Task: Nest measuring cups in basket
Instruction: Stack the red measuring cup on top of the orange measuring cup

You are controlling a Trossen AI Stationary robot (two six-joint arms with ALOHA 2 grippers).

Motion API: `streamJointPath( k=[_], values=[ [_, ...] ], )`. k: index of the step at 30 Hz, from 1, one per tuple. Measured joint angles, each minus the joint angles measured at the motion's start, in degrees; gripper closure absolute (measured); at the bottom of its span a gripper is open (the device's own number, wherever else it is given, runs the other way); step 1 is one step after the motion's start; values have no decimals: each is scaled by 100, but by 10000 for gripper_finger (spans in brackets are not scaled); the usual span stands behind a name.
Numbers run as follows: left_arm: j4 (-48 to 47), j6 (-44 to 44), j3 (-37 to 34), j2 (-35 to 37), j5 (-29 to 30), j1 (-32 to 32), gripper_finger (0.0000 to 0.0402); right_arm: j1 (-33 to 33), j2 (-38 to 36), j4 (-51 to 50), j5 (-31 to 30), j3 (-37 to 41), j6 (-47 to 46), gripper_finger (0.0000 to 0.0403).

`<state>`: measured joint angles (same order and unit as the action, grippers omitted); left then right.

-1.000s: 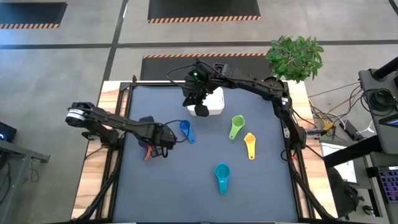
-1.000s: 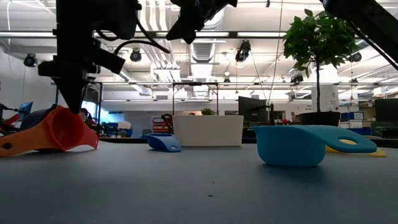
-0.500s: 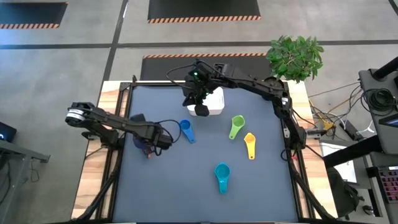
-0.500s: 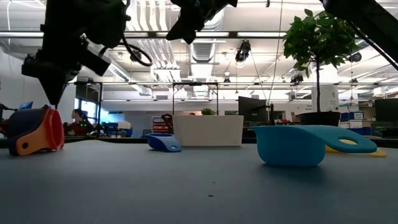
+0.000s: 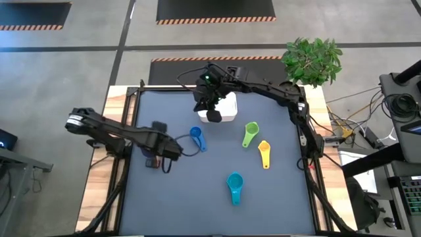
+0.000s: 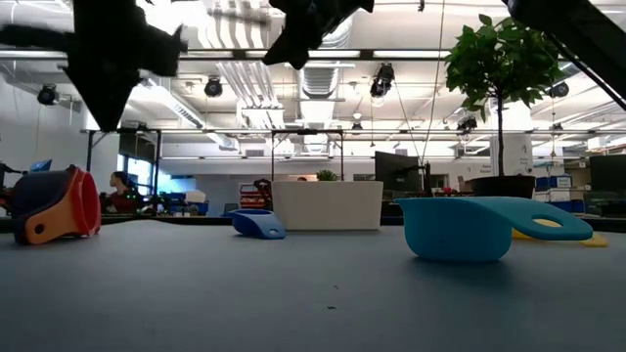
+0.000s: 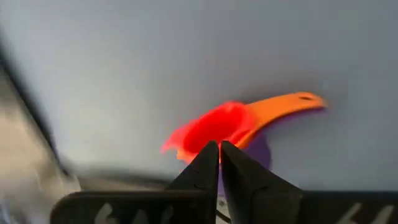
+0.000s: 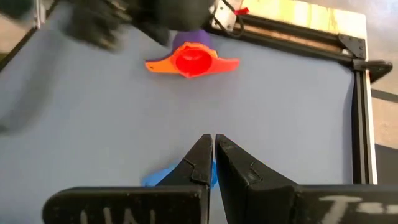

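Hovering with fingers pinched shut and empty, the left gripper (image 7: 219,149) sits over the nested red/orange/purple cups (image 8: 191,61) near the table's left edge. Right gripper (image 8: 213,144), also closed on nothing, waits above the basket (image 5: 227,108) at the back. Looks like collecting is midway: blue (image 5: 196,136), green (image 5: 250,132), yellow (image 5: 264,153) and teal (image 5: 234,184) cups lie loose. Next: open, regrasp the stack, mind the frame rail (image 8: 292,42); centre has room.

Measuring cups shown in teal (image 5: 235,184), green (image 5: 250,133), yellow (image 5: 264,153), blue (image 5: 196,137); a red-orange-purple stack (image 8: 191,60), apparently nested; white basket (image 5: 227,109); grey-blue table (image 5: 197,191).
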<state>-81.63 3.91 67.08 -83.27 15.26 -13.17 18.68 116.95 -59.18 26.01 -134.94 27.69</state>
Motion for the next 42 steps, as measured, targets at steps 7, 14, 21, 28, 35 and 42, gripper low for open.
streamJointPath(
  k=[7, 14, 21, 28, 35, 42],
  values=[
    [192, -1201, -243, 664, -776, 262, 348, 299, -157, -783, 943, -2, 41, 394],
    [482, -1357, -961, 790, -1254, 261, 222, 434, -211, -947, 1456, -2, -16, 394],
    [790, -2247, -1049, 704, -1230, 397, 176, 437, -220, -957, 1456, -2, -82, 394],
    [1161, -2746, -1378, 622, -1323, 806, 200, 461, -222, -1019, 1456, -2, -247, 394],
    [1140, -2968, -1562, 620, -1441, 883, 206, 461, -241, -1182, 1454, -2, -375, 394],
    [1370, -3010, -1741, 615, -1486, 1103, 206, 461, -244, -1218, 1452, -2, -375, 394]
  ],
)
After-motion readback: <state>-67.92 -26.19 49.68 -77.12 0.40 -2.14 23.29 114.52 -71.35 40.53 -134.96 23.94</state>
